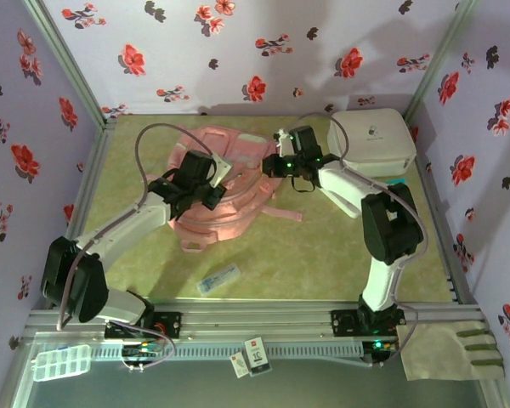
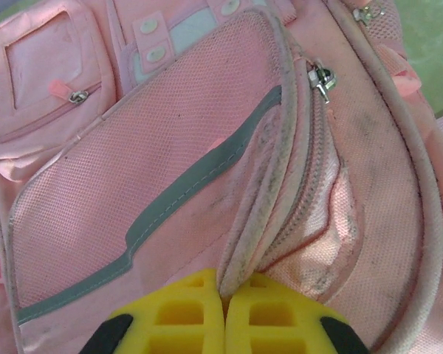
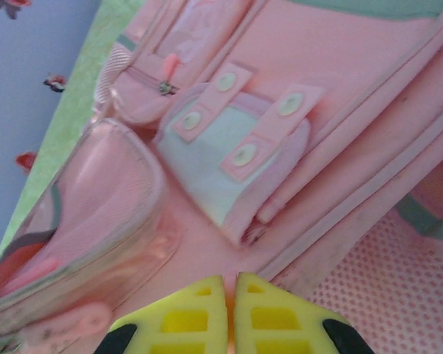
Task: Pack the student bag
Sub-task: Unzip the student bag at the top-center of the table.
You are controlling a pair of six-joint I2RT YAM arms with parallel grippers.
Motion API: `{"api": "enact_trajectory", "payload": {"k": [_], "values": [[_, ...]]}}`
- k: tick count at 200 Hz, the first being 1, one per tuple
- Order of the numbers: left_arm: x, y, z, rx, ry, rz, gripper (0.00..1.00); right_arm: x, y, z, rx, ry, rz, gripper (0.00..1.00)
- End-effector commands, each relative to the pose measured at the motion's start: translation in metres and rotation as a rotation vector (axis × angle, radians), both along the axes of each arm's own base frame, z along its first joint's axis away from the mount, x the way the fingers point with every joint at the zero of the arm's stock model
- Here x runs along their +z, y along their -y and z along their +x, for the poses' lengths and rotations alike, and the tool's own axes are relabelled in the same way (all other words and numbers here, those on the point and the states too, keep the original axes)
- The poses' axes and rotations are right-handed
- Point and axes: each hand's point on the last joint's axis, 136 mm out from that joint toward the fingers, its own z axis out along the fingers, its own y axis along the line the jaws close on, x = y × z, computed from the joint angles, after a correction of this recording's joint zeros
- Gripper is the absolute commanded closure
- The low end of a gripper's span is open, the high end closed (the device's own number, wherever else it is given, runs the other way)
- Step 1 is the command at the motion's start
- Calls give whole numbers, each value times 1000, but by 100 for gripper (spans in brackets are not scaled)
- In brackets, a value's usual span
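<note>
While our left tool (image 2: 223,291) clamps a zip flap (image 2: 280,192) of the student bag (image 1: 246,191) at lower centre, our right tool (image 3: 230,286) sits closed; widening that opening seems next.

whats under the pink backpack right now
The student bag lies flat on the green table, with pink straps trailing out at its near edge. Anything beneath it is hidden by the fabric.
</note>
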Motion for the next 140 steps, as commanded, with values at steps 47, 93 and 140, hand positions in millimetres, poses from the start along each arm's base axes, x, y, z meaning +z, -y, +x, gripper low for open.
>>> {"api": "enact_trajectory", "payload": {"k": [47, 93, 140], "values": [[41, 35, 26, 14, 54, -182, 100, 45, -36, -61, 189, 120, 163, 97], [46, 64, 39, 7, 2, -291, 100, 60, -50, -93, 209, 186, 293, 100], [45, 88, 57, 25, -72, -377, 100, 56, -41, -106, 164, 222, 356, 100]]}}
